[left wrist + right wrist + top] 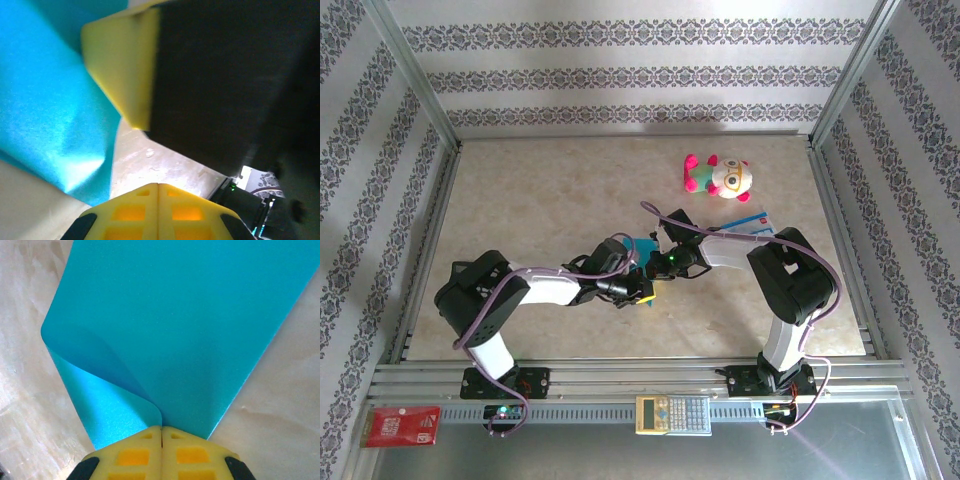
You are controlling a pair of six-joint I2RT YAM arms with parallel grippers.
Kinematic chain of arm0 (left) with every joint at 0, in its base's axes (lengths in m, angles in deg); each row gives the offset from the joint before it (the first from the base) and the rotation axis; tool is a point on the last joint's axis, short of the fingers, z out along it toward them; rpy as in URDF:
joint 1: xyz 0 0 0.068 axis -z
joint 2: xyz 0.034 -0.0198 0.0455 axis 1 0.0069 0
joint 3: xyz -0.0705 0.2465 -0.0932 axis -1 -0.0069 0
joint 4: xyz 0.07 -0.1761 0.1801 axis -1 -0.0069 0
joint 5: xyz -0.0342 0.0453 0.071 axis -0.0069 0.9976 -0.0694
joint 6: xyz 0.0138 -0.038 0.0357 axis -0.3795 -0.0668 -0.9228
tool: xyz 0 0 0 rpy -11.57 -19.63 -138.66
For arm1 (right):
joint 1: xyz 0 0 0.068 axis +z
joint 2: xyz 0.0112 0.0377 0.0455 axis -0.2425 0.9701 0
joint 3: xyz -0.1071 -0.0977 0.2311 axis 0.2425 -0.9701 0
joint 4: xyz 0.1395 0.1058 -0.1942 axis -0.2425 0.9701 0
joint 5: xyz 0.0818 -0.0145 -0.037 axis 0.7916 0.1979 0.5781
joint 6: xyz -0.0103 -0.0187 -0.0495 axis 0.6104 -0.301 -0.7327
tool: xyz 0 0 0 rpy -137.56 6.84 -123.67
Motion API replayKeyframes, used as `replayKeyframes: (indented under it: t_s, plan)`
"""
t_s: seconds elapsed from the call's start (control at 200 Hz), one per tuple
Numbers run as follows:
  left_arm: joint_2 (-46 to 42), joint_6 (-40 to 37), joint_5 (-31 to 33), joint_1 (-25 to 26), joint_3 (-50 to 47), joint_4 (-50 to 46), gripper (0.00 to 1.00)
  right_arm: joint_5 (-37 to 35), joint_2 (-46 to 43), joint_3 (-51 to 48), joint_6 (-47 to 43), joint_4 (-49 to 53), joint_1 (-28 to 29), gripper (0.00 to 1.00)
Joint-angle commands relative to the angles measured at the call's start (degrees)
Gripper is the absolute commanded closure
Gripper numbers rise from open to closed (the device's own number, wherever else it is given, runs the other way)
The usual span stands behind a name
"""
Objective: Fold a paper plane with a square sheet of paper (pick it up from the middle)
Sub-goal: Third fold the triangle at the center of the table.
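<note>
1. The left gripper point(158, 187) sits mid-table, its fingers pressed together and gripping nothing.
2. The square sheet of paper point(190, 330) is mid-table between the two grippers, flat on the far side, with one near corner curled over.
3. The right gripper point(161, 431) has its jaws closed, pinching the sheet's near edge.
4. The plush toy point(720, 177) and the printed card point(752, 224) lie farther right, apart from the sheet.

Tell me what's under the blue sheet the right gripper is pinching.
Bare table shows either side of the square sheet of paper, and its left edge curls back on itself. Whatever lies beneath its middle is covered. The right gripper pinches its near end.
</note>
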Motion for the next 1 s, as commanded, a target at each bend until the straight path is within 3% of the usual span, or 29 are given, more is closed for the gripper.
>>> replayKeyframes:
  t_s: [0.0, 0.315, 0.659, 0.994]
  plan:
    - [-0.63, -1.13, 1.88, -1.36, -1.00, -0.11, 0.92, -3.08, 2.52, -2.58, 0.07, 2.58, 0.21, 0.98]
    - [4.97, -2.18, 1.52, -1.70, -0.64, 0.68, 0.93, -3.34, 2.60, -2.82, -0.13, 2.67, 0.21, 0.98]
    - [-0.41, -3.83, 2.42, -4.27, -1.36, -1.53, 0.90, -3.34, 2.60, -2.96, -0.10, 2.52, 0.19, 0.98]
    - [6.12, -5.19, 2.04, -4.73, -0.50, -2.30, 0.91, -3.43, 2.65, -3.01, -0.25, 2.52, 0.21, 0.98]
